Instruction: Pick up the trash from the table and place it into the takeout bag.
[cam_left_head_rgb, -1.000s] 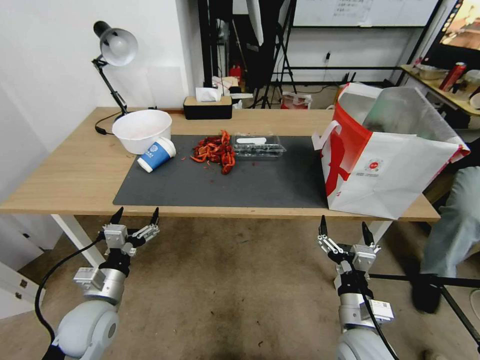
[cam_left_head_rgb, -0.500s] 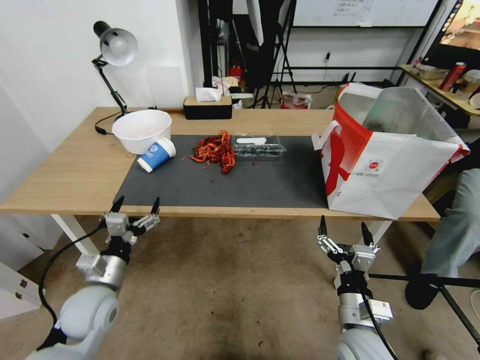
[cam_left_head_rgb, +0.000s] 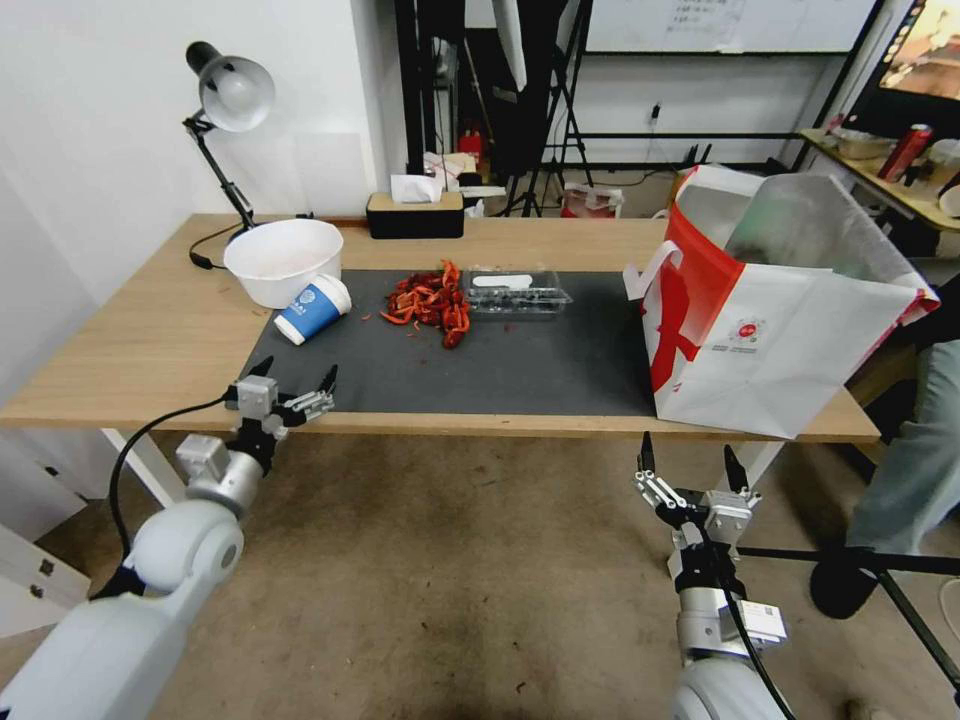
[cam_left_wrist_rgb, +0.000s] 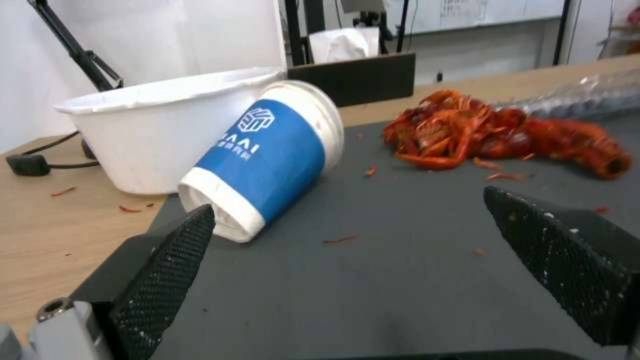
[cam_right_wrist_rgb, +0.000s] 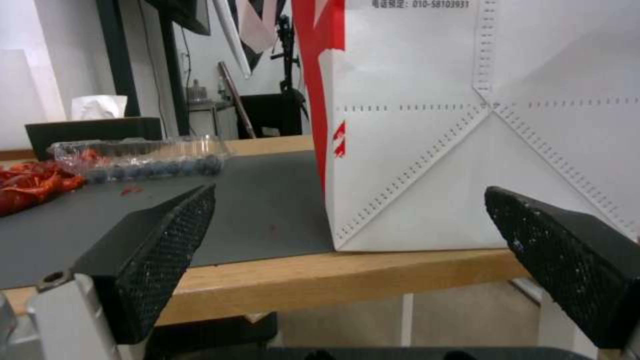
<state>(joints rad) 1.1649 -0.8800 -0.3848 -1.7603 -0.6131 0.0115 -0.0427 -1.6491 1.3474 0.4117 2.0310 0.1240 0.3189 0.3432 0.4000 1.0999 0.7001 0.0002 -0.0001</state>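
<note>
1. The left gripper (cam_left_head_rgb: 295, 378) has its fingers (cam_left_wrist_rgb: 167, 270) spread wide apart and holds nothing; it hovers at the near edge of the table (cam_left_head_rgb: 130, 340), over the front left corner of the dark mat (cam_left_head_rgb: 520, 370).
2. Just beyond those fingers a blue-and-white paper cup (cam_left_wrist_rgb: 263, 155) lies on its side on the mat, its side touching a white bowl (cam_left_wrist_rgb: 157, 132) that stands upright on the bare wood behind it.
3. Farther off, to the fingers' right, a heap of red crayfish shells (cam_left_wrist_rgb: 493, 135) sits on the mat, with small red crumbs scattered around it; a clear plastic box (cam_left_head_rgb: 517, 291) lies just beside the heap.
4. The right gripper (cam_left_head_rgb: 690, 460) also has its fingers (cam_right_wrist_rgb: 160, 250) wide apart and empty; it hovers in front of the table edge, a little above table-top height.
5. Directly ahead of it the white-and-red takeout bag (cam_right_wrist_rgb: 480, 125) stands upright on the table's right end, open at the top.
</note>
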